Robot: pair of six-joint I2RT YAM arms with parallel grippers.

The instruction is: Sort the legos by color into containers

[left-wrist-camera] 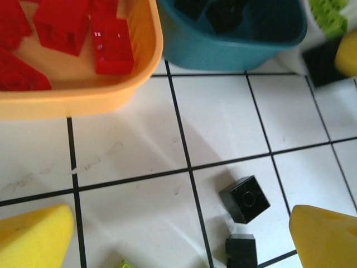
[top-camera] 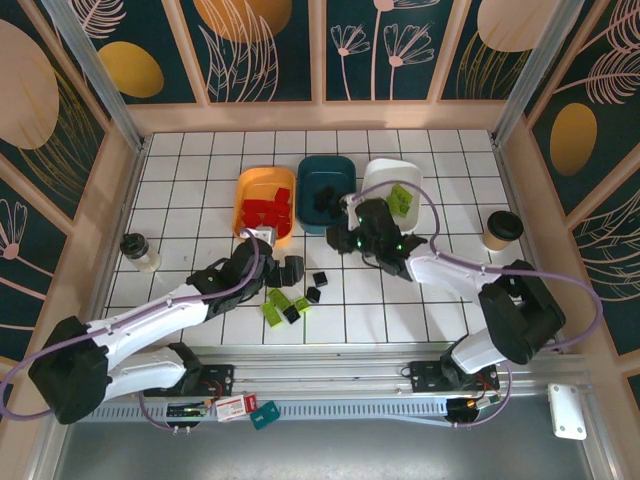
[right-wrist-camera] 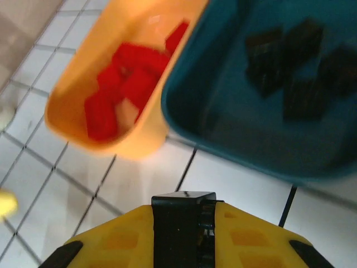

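— What might go wrong?
— On the desk (top-camera: pixel 180 190), the orange tub (top-camera: pixel 250 185), teal tub (top-camera: pixel 330 168) and white tub (top-camera: pixel 378 175) sit side by side, upper middle. The right fingers (right-wrist-camera: pixel 245 237) hang short of where orange meets teal. Letting go early could land the brick on tile or among the reds.
— And the grips?
— The right fingers are clenched on a black brick (right-wrist-camera: pixel 183 223). The left fingers (left-wrist-camera: pixel 33 237) are spread wide, empty, above a loose black lego (left-wrist-camera: pixel 245 198).

Orange tub (left-wrist-camera: pixel 83 96) cut off top-left, teal tub (right-wrist-camera: pixel 234 137) blurred, black brick (left-wrist-camera: pixel 241 252) bottom-cropped
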